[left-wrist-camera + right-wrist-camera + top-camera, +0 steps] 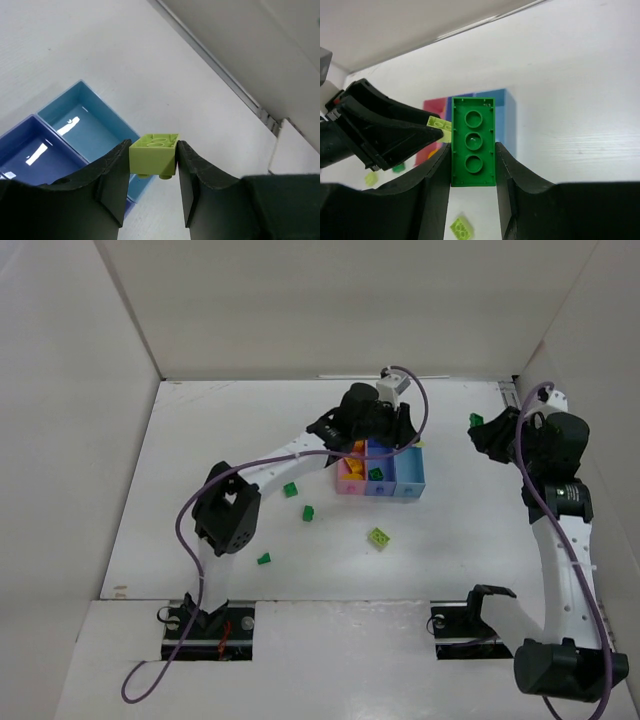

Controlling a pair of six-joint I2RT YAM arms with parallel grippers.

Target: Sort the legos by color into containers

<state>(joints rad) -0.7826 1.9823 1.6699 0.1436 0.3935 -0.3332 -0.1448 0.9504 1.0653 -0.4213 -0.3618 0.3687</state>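
Note:
My left gripper is shut on a pale lime brick and holds it above the far end of the light blue bin, next to the medium blue bin. In the top view this gripper hangs over the joined bins: pink, medium blue, light blue. Orange bricks lie in the pink bin. My right gripper is shut on a long dark green brick, held in the air right of the bins.
Loose on the table in front of the bins are three dark green bricks and one lime brick. White walls close in the table at the back and on both sides.

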